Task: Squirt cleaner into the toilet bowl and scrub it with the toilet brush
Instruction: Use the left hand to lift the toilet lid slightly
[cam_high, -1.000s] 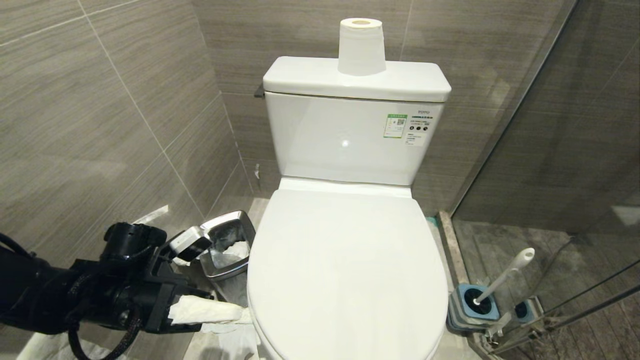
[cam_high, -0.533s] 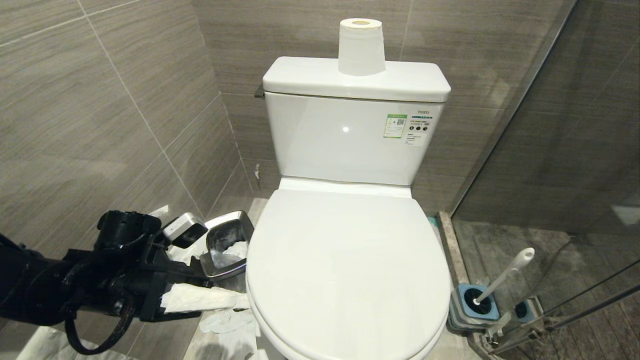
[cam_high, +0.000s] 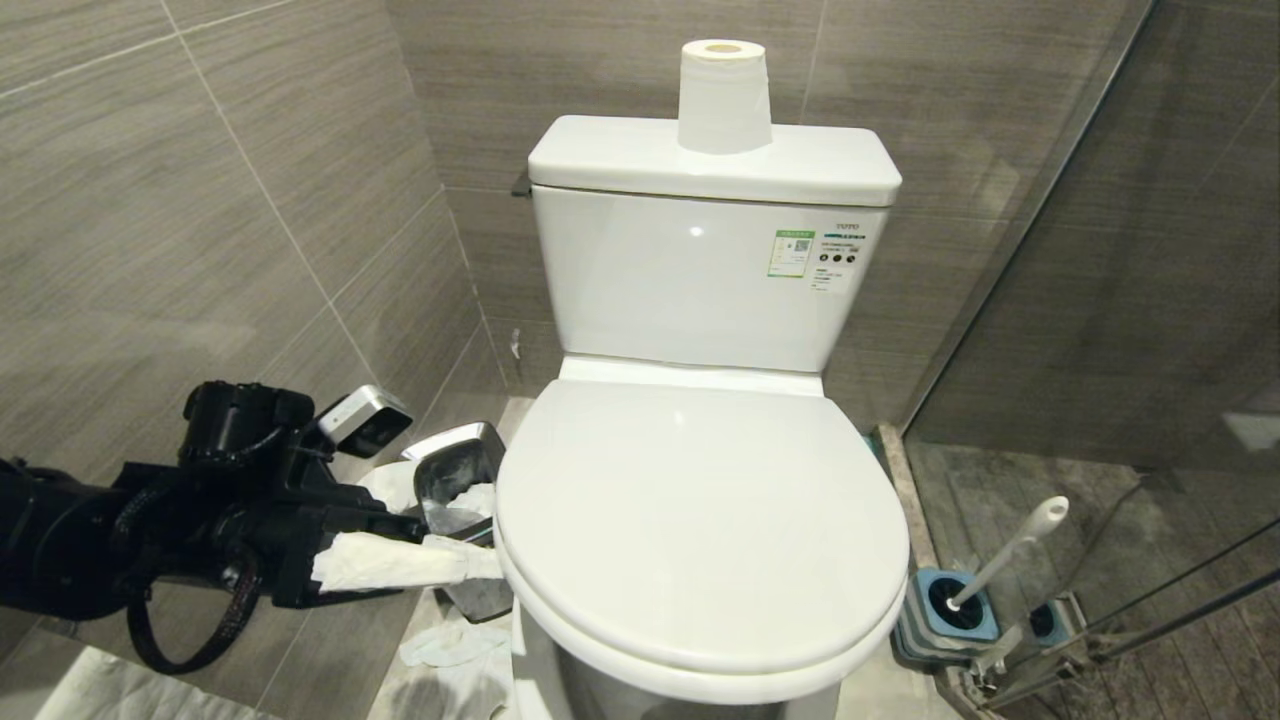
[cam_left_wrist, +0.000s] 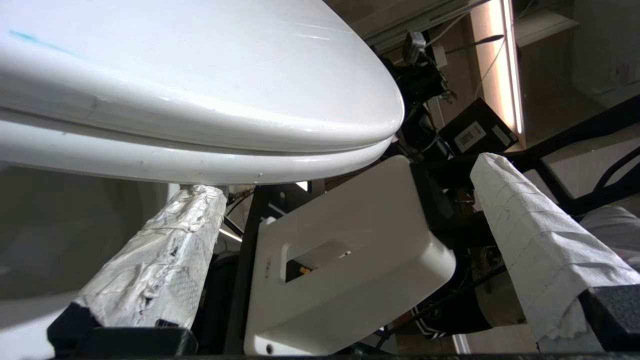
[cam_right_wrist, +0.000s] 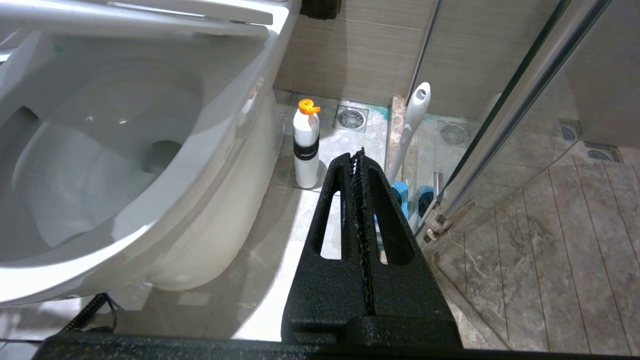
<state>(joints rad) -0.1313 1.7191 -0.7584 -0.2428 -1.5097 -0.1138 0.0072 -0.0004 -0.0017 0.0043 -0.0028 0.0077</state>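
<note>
My left claw (cam_high: 470, 560) is spread wide, one wrapped finger tucked under the near-left seat edge of the toilet bowl (cam_high: 700, 520) to lift it. Toilet brush (cam_high: 1010, 550) waits in its holder, far right. My right claw (cam_right_wrist: 361, 165) is pressed together, idle.

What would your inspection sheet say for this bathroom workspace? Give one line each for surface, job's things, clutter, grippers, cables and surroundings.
surface: marbled floor tiles.
job's things: toilet bowl, lid tipped up at the front; toilet brush standing in its base; orange-capped bottle on the floor beside the bowl.
clutter: steel bin holding paper; tissue on the floor; paper roll on the tank.
grippers: left gripper open, one wrapped finger under the seat rim; right gripper shut, empty, low beside the bowl.
cables: black loop at the left arm.
surroundings: tiled walls; glass screen.
</note>
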